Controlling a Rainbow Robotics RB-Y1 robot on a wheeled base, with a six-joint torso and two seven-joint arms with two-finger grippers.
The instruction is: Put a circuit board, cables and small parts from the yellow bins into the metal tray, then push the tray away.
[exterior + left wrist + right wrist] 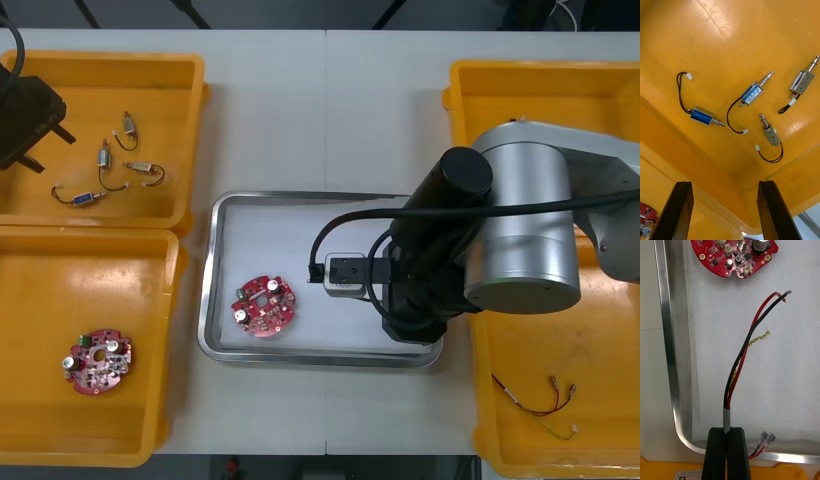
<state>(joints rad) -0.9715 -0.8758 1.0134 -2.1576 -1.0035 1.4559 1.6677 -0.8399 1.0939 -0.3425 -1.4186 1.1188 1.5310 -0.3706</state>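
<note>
The right gripper (727,429) is clamping the red and black cable (748,341) low over the metal tray (668,352), near the circuit board (735,255), likely to drop it there. The left gripper (725,183) is hovering, jaws apart, above 4 small metal parts (752,93) in a yellow bin (733,30).

Right gripper (727,429): black fingers.
Red and black cable (747,341), between those fingers: one red lead, one black, grey sleeve at the grip, yellow-green twisted strand alongside.
Circuit board (733,255), beyond the fingertips: red, with black, white and silver components.
Metal tray (668,333), beneath: shiny silver rim, white floor.
Left gripper (725,183): black fingers.
Small metal parts (752,94), ahead of them: silver and blue bodies, black leads, white plugs.
Yellow bin (733,37), under the parts: plain orange-yellow.
</note>
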